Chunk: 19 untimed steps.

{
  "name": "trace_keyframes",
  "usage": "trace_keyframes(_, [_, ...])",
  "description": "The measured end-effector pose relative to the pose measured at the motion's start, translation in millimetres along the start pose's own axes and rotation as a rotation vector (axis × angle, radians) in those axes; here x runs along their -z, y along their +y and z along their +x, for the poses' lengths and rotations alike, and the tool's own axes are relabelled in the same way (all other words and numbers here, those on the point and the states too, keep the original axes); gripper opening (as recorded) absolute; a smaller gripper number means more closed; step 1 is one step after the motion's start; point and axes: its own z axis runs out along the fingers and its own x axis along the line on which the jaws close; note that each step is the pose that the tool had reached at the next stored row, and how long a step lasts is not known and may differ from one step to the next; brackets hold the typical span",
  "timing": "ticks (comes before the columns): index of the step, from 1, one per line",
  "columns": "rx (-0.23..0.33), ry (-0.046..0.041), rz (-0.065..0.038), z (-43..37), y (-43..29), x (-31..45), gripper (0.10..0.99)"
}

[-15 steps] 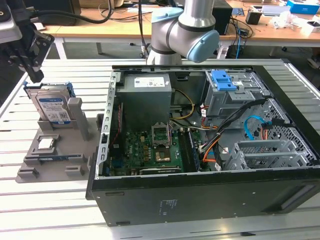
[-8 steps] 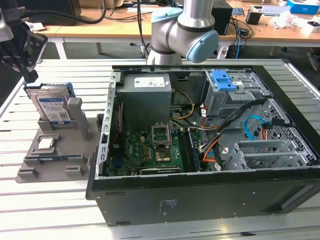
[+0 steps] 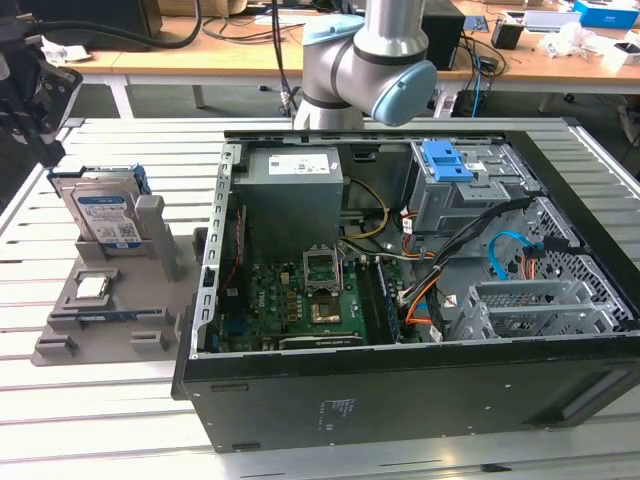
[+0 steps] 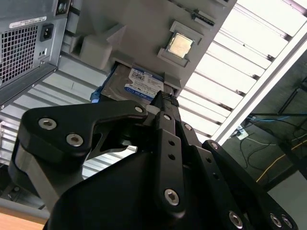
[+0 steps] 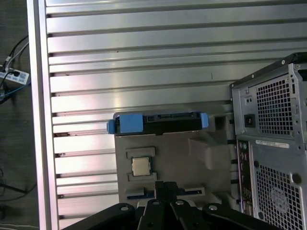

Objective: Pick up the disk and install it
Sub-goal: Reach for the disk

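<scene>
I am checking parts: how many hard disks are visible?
1. The disk stands on edge in the grey holder, to the exterior view's left of the computer case. Others may hide inside its bays.

I get my exterior view from a raised spot. It looks down across the ribbed aluminium worktop (image 3: 100,420) into the open black computer case (image 3: 400,400), and faces the grey-and-blue robot arm (image 3: 370,60) and the wooden desks (image 3: 200,55) beyond. My first wrist view faces straight down on the worktop from well above. My second wrist view looks obliquely past the black gripper (image 4: 163,100), much nearer. All three share the grey plastic holder (image 3: 60,305), the silver blue-framed disk (image 3: 100,215) and the small square silver chip (image 3: 92,287), which sit at the exterior view's left. Both wrist views also catch the case's perforated grey rear panel (image 5: 273,143).
</scene>
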Motion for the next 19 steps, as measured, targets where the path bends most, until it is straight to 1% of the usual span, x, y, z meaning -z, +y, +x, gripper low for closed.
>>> trace_keyframes(7, [0.0,0.0,0.0,8.7,-0.6,0.1,0.106])
trace_keyframes(13, [0.0,0.0,0.0,18.2,-1.4,0.1,0.106])
trace_keyframes(16, [0.0,0.0,0.001,24.5,-1.7,0.1,0.106])
trace_keyframes(17, [0.0,-0.0002,0.001,25.4,-1.2,0.1,0.106])
trace_keyframes(19, [0.0,-0.0001,0.001,27.2,1.9,0.0,0.106])
